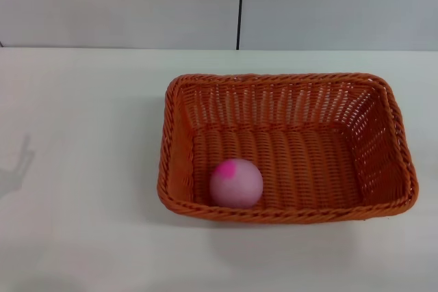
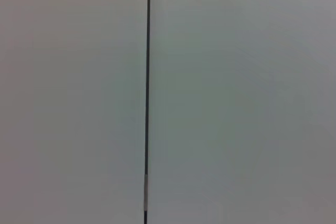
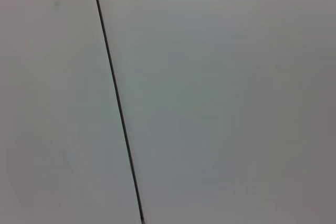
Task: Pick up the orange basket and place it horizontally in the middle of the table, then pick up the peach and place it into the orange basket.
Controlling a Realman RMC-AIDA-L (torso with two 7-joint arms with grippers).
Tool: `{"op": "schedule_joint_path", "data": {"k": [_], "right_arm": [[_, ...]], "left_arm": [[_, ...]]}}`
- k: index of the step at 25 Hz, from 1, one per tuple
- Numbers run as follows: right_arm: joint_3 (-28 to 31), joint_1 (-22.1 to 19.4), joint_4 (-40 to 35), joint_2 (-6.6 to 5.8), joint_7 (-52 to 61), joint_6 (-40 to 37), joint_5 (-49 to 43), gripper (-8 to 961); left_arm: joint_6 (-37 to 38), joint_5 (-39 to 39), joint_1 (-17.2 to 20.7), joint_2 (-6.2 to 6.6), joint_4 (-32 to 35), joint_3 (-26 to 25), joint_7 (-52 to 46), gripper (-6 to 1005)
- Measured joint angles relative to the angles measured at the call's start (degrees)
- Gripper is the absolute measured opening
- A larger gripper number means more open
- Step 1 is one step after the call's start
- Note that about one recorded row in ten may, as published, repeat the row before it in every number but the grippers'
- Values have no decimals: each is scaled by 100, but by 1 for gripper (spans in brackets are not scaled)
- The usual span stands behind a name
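Already, from the head view, the peach [image 1: 236,183] lies inside the orange basket [image 1: 284,148], resting on the woven floor against the near wall at the basket's left end, and the basket sits lengthwise across the white surface [image 1: 82,169], a little right of centre. Neither end effector appears here, so nothing can be placed relative to them and I cannot tell whether their fingers are spread or pressed together; only a faint shadow falls at the surface's left edge. By my judgement the task looks finished, so the main risk is an arm sweeping back low and clipping the braided rim, which would shove the light basket off its spot or roll the peach about. The left wrist view shows only a pale wall with a dark vertical seam [image 2: 147,77], no fingers. The right wrist view gives the same wall, its seam [image 3: 116,98] slanted.
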Motion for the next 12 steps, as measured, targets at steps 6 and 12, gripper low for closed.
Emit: {"op": "schedule_joint_path", "data": {"k": [6, 12], "right_arm": [[-24, 173, 162, 10, -771, 6, -15, 781], [-42, 293, 417, 12, -1234, -85, -43, 781]], "left_arm": [[6, -2, 15, -16, -35, -13, 36, 827], [9, -4, -1, -11, -50, -72, -3, 827]]}}
